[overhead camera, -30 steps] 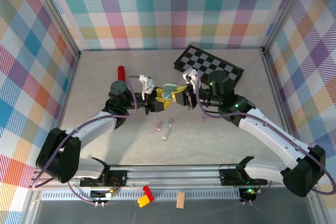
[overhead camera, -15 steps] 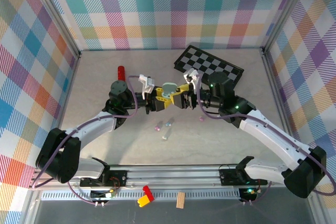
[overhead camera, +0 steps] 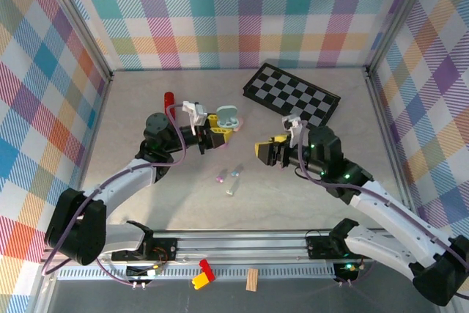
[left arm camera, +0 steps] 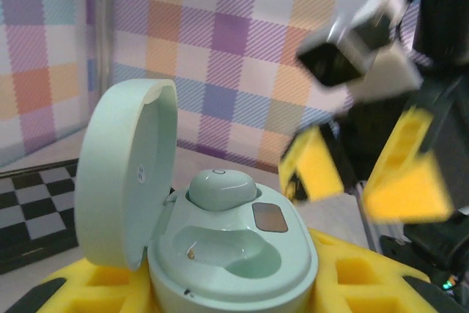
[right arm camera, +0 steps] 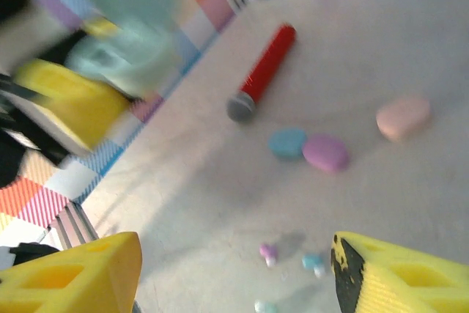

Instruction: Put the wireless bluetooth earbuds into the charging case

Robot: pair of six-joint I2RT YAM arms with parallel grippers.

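My left gripper (overhead camera: 218, 126) is shut on the mint charging case (overhead camera: 231, 116), held above the table with its lid (left arm camera: 124, 174) open. A mint earbud (left arm camera: 222, 190) sits in the case's far socket; the near socket (left arm camera: 234, 251) is empty. My right gripper (overhead camera: 265, 153) stands open and empty to the right of the case, apart from it. In the right wrist view its yellow fingers (right arm camera: 73, 276) frame loose earbuds on the table: purple (right arm camera: 267, 253), blue (right arm camera: 314, 262) and mint (right arm camera: 264, 307). From above, these buds (overhead camera: 229, 179) lie below the case.
A red cylinder (overhead camera: 168, 98) lies at the back left. Closed blue (right arm camera: 287, 141), purple (right arm camera: 326, 152) and pink (right arm camera: 403, 116) cases rest on the table. A checkerboard (overhead camera: 293, 93) lies at the back right. Plaid walls enclose the table.
My right gripper has opened and pulled back to the right, away from the case. The left gripper has carried the open case slightly left and back.
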